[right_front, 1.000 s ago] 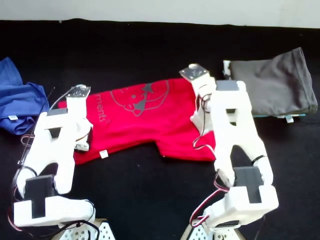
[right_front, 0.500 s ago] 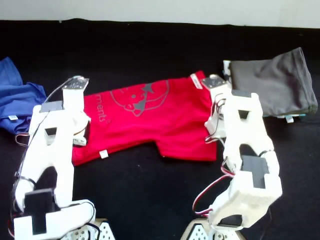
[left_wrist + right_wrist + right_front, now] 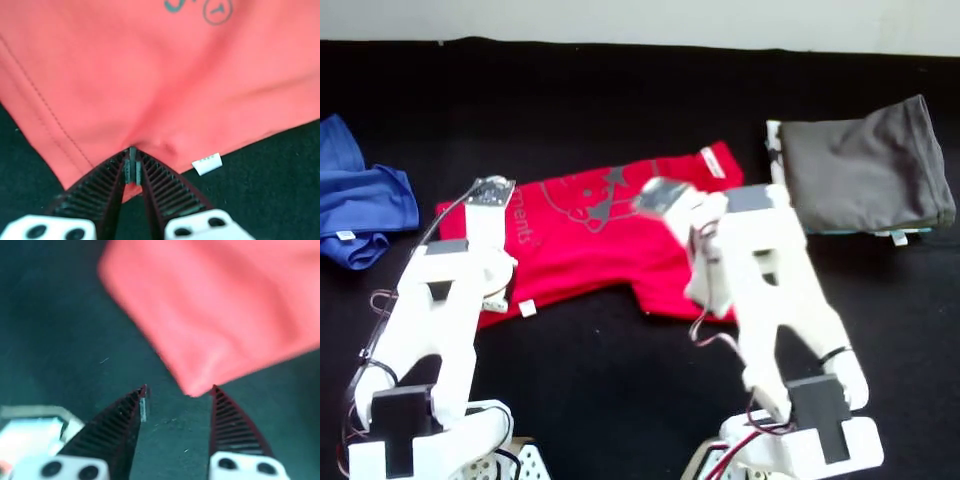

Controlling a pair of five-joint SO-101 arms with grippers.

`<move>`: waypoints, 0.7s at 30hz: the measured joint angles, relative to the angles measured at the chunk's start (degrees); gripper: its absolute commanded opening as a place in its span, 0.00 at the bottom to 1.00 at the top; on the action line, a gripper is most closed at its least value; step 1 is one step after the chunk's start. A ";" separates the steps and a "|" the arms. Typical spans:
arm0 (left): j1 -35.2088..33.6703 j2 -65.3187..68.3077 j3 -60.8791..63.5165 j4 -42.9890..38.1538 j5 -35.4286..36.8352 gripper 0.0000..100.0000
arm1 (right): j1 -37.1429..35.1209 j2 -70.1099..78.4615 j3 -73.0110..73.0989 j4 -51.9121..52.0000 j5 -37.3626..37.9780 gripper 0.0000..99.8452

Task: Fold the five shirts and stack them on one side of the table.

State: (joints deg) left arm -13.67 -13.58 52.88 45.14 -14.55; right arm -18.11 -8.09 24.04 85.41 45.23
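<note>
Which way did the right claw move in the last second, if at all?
Yes. In the high view the right claw swung away from the folded gray shirt, toward the red shirt's middle.

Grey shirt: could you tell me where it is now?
In the high view, the grey shirt lies folded at the table's right side, just right of the red shirt.

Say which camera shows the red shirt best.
High view: the red shirt lies spread, nearly whole. The left wrist view shows fabric pinched in the left pincer; the right wrist view, one corner by the open right pincer.
</note>
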 measured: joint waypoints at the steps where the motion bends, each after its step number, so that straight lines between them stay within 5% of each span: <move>1: 0.09 -0.35 0.53 -0.53 0.00 0.01 | -1.14 0.00 1.41 -0.53 1.23 0.21; 15: 0.09 -0.88 1.32 -1.41 0.00 0.01 | -1.32 13.45 7.12 -14.68 3.69 0.27; 21: 0.18 -1.14 2.11 -1.49 0.00 0.01 | 1.14 22.15 0.44 -14.59 3.78 0.10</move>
State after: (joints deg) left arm -13.49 -14.73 54.99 43.65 -14.55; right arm -16.97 14.07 24.48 70.81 49.01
